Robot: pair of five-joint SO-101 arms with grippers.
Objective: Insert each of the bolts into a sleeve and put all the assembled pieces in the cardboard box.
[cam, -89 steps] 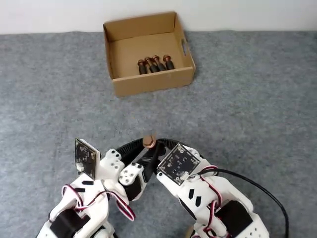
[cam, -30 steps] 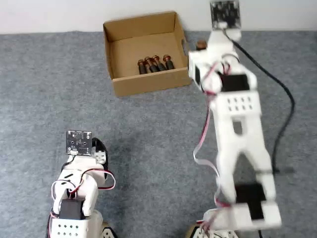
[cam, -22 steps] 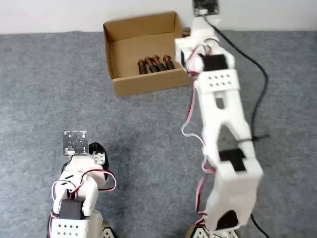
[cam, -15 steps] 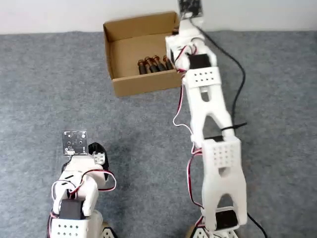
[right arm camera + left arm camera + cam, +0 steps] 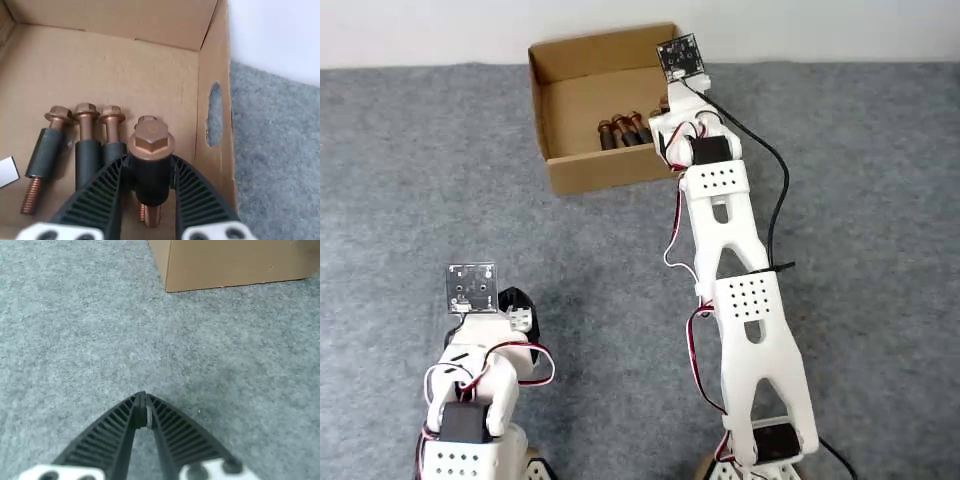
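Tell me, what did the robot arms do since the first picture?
The right fingers carried the copper bolt in its black sleeve from between the two arms out to the brown cardboard box and now hold it over the inside. The left fingers, shut, drew back to their own side. The four sleeved bolts in the box stayed put.
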